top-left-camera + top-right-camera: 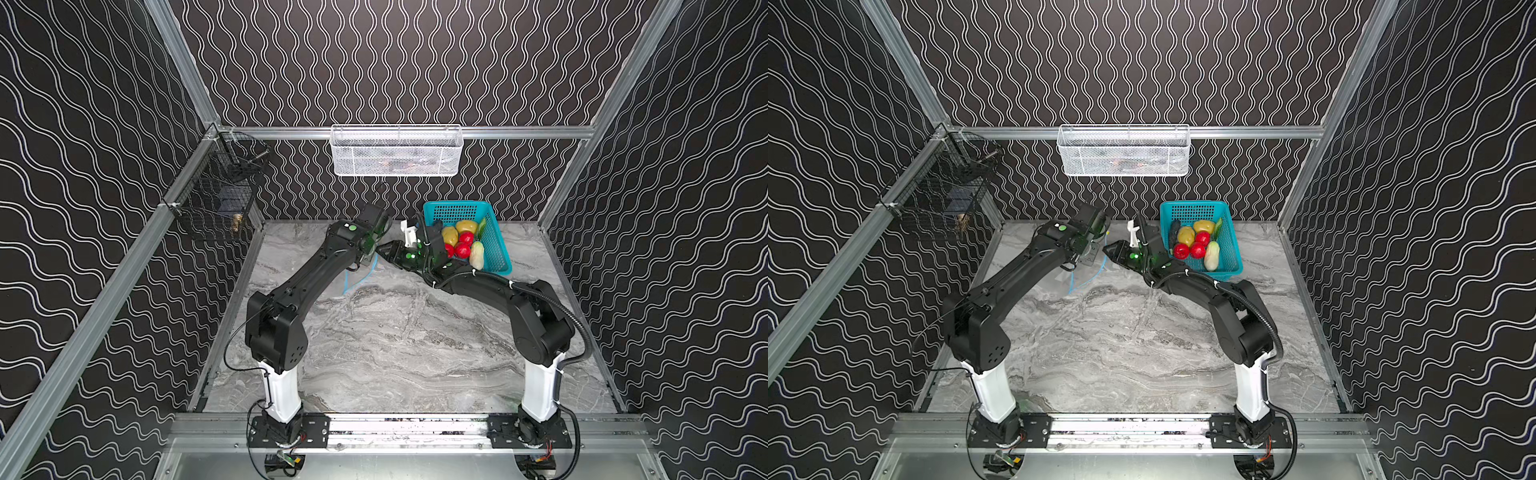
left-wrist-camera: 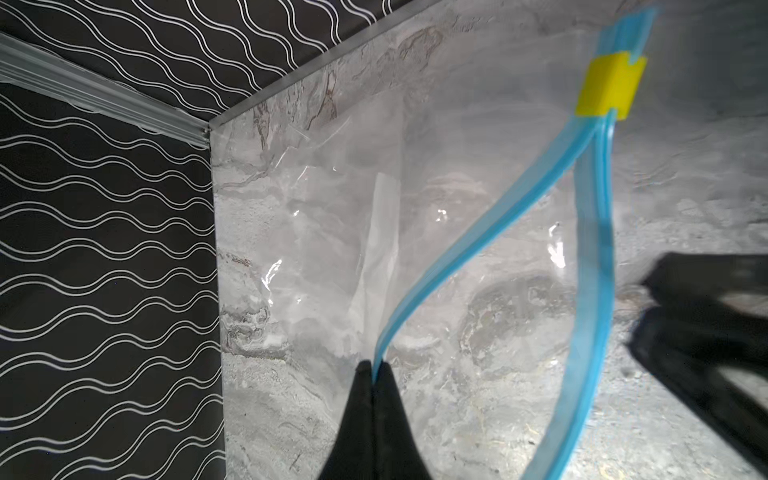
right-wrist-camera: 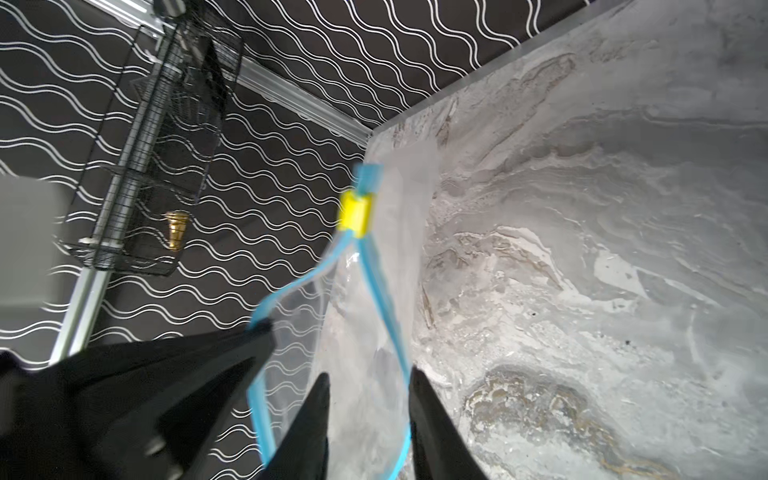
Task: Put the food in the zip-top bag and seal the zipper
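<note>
Left hand (image 2: 376, 368) clamps one lip of the zipper (image 2: 478, 245) on the zip-top bag (image 2: 332, 208); right hand (image 3: 369, 374) stands parted, apparently gripping nothing.

From my screen the grey marbled table (image 1: 395, 340) carries two things: a teal basket (image 1: 496, 245) standing at its far right, and just left of it, near the far middle, a clear bag (image 1: 1065, 282) sagging onto the surface, though I can't tell how much of it rests there.
</note>
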Robot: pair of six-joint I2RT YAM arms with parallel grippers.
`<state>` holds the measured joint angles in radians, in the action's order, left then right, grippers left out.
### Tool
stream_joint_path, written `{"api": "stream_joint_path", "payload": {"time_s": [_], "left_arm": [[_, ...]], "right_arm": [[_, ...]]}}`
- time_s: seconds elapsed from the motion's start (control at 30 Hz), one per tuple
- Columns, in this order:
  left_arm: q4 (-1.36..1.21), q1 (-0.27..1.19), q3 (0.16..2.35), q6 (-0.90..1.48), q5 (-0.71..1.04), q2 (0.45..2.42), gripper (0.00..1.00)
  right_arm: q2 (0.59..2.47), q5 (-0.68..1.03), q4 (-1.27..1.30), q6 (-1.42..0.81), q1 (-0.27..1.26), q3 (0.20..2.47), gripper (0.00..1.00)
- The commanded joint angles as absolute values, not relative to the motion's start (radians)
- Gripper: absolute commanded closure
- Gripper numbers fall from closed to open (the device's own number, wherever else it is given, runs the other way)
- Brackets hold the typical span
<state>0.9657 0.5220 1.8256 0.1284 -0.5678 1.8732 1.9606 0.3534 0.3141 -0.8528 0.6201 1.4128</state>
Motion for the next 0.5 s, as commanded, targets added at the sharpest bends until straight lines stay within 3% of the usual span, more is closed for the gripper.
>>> {"api": "stream_joint_path", "payload": {"time_s": [0.0, 0.47], "left_arm": [[0.988, 0.520, 1.844, 0.159, -0.587, 1.896, 1.00], [1.009, 0.620, 1.899, 0.146, -0.670, 1.966, 1.00]], "right_arm": [[1.927, 0.359, 0.329, -0.842, 0.617, 1.406, 0.63], [1.740, 0.201, 0.023, -0.679, 0.480, 1.329, 0.37]]}}
